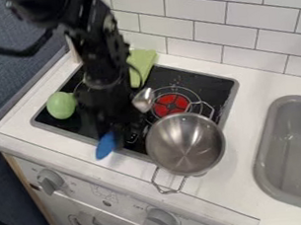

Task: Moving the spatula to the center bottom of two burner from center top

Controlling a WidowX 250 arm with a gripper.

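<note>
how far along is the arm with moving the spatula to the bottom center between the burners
Probably well along: the spatula's blue end is already at the stovetop's front edge. The gripper covers its middle, so I can't tell if it's in hand. The metal head is still beside the red burner; moving that, and any release, may remain.

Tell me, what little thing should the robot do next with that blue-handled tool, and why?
Probably a gentle move farther toward the front-left: the gripper is over the middle of the spatula, whose blue handle reaches past the front edge of the cooktop, but whose metal head is still beside the red burner. I can't tell whether the tool is held.
</note>
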